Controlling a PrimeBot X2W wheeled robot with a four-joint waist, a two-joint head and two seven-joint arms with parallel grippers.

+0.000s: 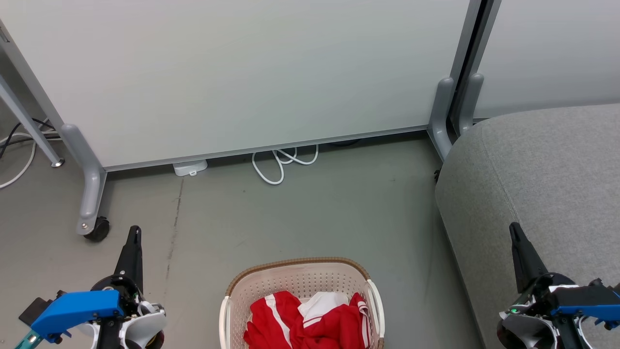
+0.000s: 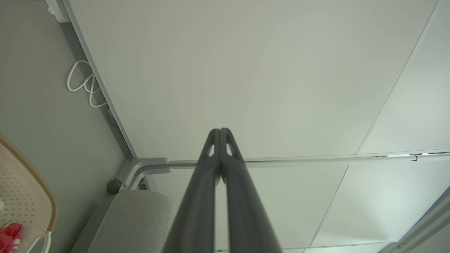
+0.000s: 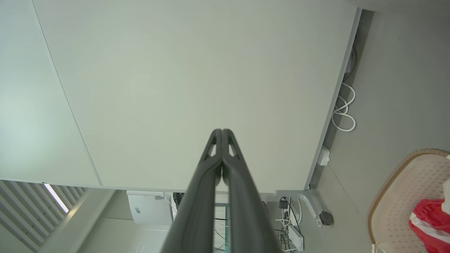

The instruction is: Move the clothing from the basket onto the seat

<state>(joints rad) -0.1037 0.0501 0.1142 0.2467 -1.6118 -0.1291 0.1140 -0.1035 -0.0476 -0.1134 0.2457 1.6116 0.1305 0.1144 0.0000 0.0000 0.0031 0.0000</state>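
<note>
The right gripper [image 3: 222,134] rises from the bottom edge with its two dark fingers pressed together at the tips, nothing between them. Beyond the tips stands a pale partition panel [image 3: 182,88]. To the gripper's right, on the grey floor [image 3: 393,70], a looped white cable [image 3: 344,114] lies at the panel's foot, with a small white box [image 3: 323,155] just below it. Farther right and lower is the basket [image 3: 393,189], with the red and white clothing [image 3: 429,219] inside it. A black caster [image 3: 326,218] sits between gripper and basket.
</note>
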